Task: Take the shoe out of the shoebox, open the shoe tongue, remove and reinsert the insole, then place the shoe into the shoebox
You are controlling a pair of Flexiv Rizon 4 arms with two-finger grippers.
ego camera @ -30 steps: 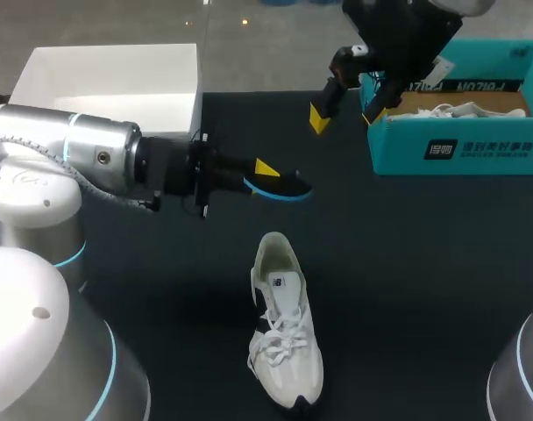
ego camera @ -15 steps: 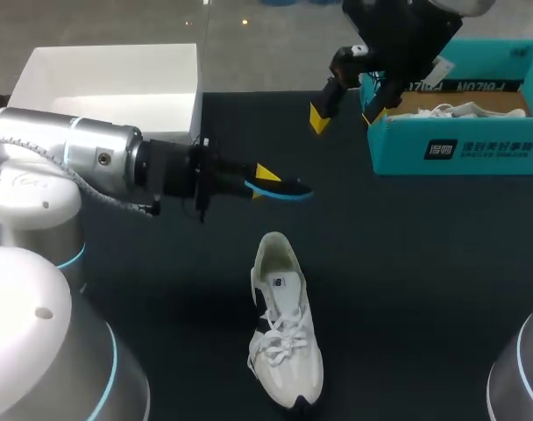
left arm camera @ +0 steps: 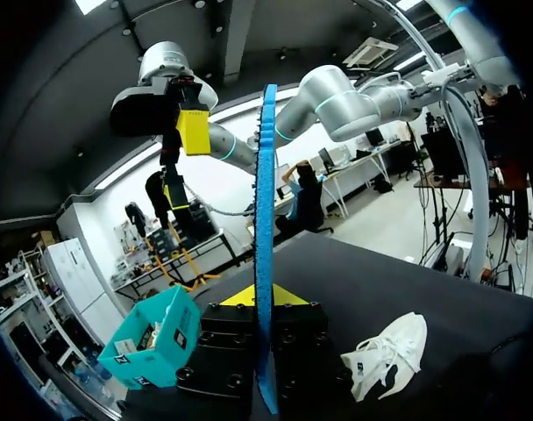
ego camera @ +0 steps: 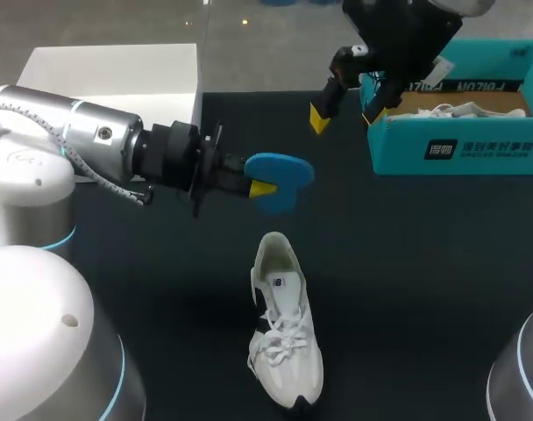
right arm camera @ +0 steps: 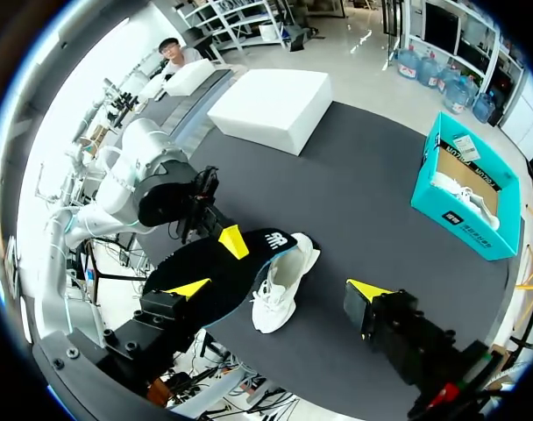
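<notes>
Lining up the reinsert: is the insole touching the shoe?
Apart. The head view shows bare table between the insole, held in the left gripper, and the shoe.

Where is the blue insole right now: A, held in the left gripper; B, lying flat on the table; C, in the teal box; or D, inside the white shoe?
A: the left gripper is shut on the insole, apart from the shoe.

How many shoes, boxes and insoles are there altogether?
Shoes: 2, white shoe on the table, second shoe in the teal box.
Boxes: 2, teal box and white box.
Insoles: 1, blue insole in the left claw.
Total: 5.
</notes>
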